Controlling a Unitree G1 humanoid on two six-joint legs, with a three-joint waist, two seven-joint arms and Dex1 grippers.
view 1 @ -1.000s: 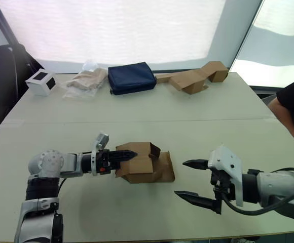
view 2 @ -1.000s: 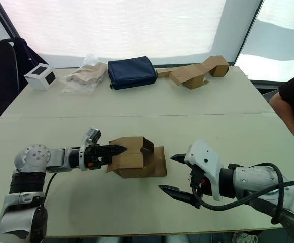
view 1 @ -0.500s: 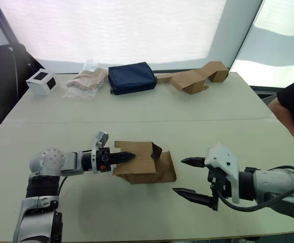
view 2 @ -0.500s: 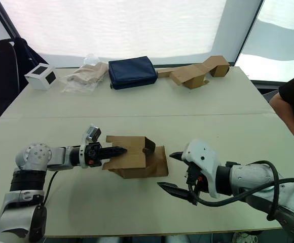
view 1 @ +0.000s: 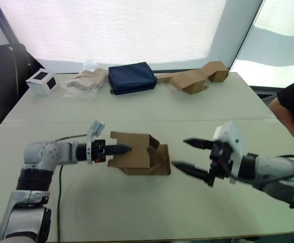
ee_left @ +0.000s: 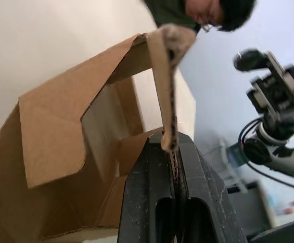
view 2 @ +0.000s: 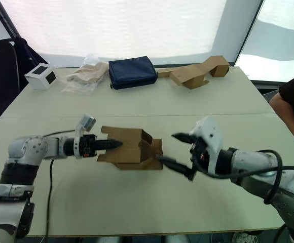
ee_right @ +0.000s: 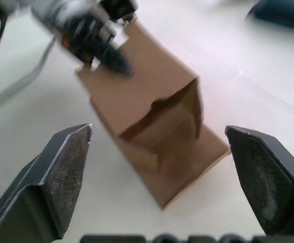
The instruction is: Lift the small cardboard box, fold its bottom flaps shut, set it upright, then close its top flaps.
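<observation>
At the near middle of the surface (view 1: 137, 116), the small cardboard box (view 1: 137, 154) is pinched by the left gripper (view 1: 117, 149); the right gripper (view 1: 191, 156) reaches in, jaws spread. All flaps look unfolded.

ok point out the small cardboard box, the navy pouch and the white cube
small cardboard box (view 1: 132, 153), left eye view, its side panel
navy pouch (view 1: 132, 77), left eye view, middle of its top
white cube (view 2: 40, 76), right eye view, its top face
</observation>
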